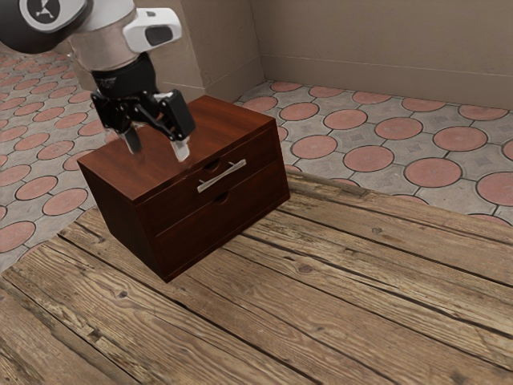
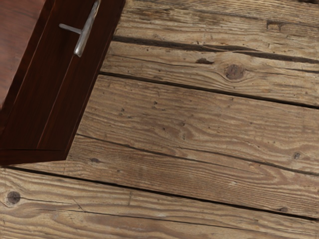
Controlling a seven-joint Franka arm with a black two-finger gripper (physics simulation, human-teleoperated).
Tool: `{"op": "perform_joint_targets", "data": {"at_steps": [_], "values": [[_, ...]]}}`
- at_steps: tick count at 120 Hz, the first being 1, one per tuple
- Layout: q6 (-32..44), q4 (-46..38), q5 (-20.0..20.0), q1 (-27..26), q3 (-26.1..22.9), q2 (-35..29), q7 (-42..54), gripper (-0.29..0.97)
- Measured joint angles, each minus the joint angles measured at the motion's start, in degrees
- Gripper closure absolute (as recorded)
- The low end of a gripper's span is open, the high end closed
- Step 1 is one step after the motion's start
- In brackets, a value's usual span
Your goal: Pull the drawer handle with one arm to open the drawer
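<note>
A floor of round red tiles [image 1: 369, 156] and plain beige walls [image 1: 385, 32] lie behind a table of rough wooden planks [image 1: 361, 281], on which everything stands. The black gripper [image 1: 158, 150] hangs above the top of a dark red-brown cabinet [image 1: 232, 120], near the front edge. Its two fingers are spread apart and point down with nothing between them, so it grips nothing. Just below and toward the exterior view's right of the fingertips, the silver bar handle [image 1: 222, 176] runs across the upper drawer [image 1: 256, 156]. That drawer's front looks flush with the lower drawer [image 1: 224, 216], so it appears shut. In the wrist view the handle [image 2: 85, 27] stands off the cabinet's dark front [image 2: 45, 99] on a short post, with bare planks [image 2: 199, 134] beyond. I judge this to be the approach step, with no contact yet. The next move calls for carrying the hand out past the front edge and down, lining the spread fingers to straddle the bar. It would then close on the bar and pull straight away from the cabinet face.
</note>
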Motion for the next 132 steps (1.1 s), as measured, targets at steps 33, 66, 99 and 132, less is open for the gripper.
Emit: {"op": "perform_joint_targets", "data": {"at_steps": [33,66,99,132], "values": [[2.9,6.1,8.8,-3.6,-2.8,3.7,0.6,0.0],[14.4,4.7,14.1,3.7,-2.8,12.2,8.4,0.0],[20.0,0.5,15.1,3.0,-3.0,14.8,13.4,0.0],[24.6,-5.8,15.6,1.9,-3.6,14.8,16.3,0.0]]}}
